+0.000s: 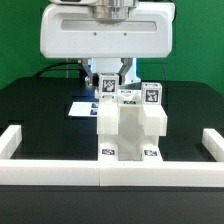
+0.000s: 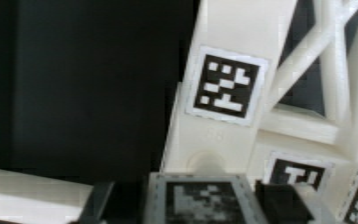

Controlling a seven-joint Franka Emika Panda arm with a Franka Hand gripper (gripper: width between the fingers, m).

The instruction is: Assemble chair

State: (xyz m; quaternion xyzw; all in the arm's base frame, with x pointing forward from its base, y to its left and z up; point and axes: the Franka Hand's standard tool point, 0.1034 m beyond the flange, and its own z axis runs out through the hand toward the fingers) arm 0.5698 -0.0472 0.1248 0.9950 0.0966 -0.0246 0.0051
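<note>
The chair stands as a half-built white blocky stack against the front rail, with square tags on its front and top. In the exterior view my gripper hangs over the stack's rear left corner, shut on a tagged white chair part. The wrist view shows that part clamped between my two black fingers, with my gripper just above the chair. Beyond it rises a white upright with a tag and slanted white bars. The lower end of the held part is hidden.
White border rails run along the front, the exterior view's left and its right. The marker board lies flat on the black table behind the chair, towards the exterior view's left. The arm's white body looms above.
</note>
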